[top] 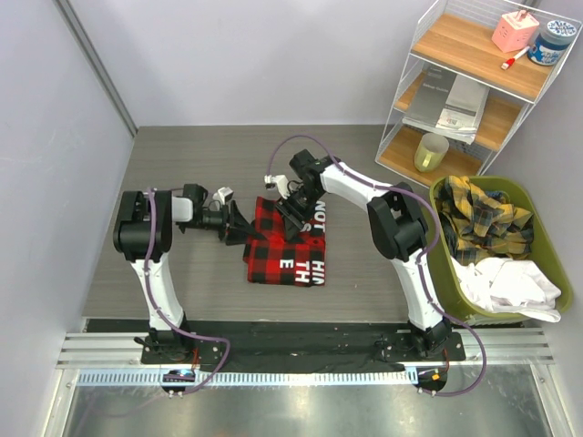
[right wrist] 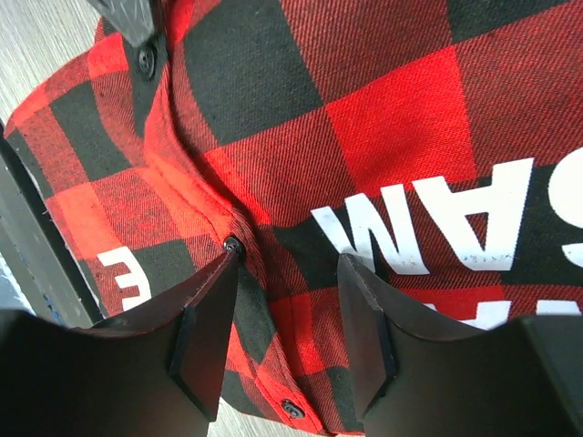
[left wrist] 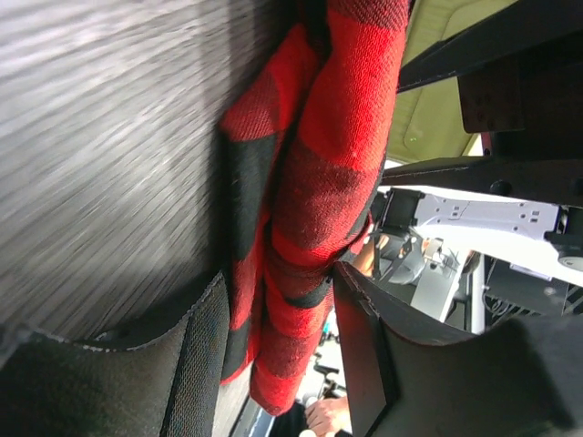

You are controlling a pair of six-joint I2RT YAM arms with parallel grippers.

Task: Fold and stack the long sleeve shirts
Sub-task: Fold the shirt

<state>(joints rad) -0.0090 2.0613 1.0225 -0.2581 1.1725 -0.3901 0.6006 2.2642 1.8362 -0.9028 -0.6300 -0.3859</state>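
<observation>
Flannel shirt between 2 left fingers, seemingly beneath right fingers.

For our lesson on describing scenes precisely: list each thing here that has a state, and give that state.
red-and-black shirt, folded, lying flat
left gripper, partly open around that shirt's left edge
right gripper, open, tips on the shirt
yellow plaid shirt, crumpled in the green basket
white garment, crumpled, same basket
green cup, upright

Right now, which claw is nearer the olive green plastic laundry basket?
Right. The right claw is on the red-and-black checked flannel shirt, toward the olive green plastic basket; the left claw is at the shirt's opposite edge.
</observation>
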